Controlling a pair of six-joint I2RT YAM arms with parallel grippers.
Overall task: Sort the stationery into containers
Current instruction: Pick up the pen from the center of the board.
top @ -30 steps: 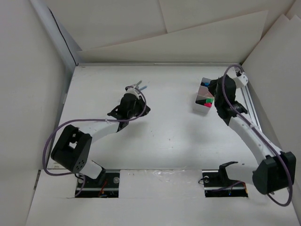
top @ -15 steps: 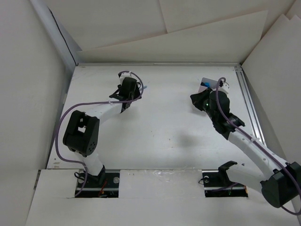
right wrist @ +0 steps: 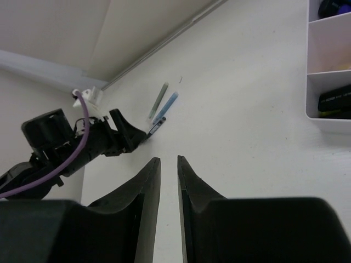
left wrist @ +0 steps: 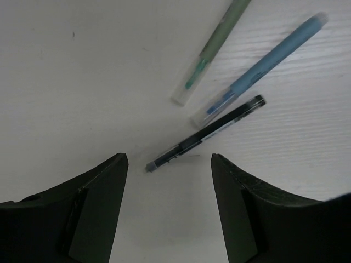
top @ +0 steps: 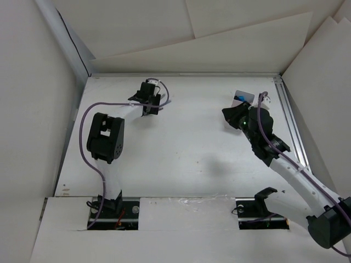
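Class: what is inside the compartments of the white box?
In the right wrist view, the white box shows a black highlighter in the near compartment, a dark item in the far one, and nothing visible between. The rest is cropped.

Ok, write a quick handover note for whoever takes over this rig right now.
Left end effector: open, empty, poised over the black pen.
Right end effector: nearly closed, empty, beside the box.
Three pens lie loose together on the table: black, blue pen, green pen.
Done: at least two compartments of the box hold dark highlighters.
Left: all three pens; the black one looks like the likely next pick.
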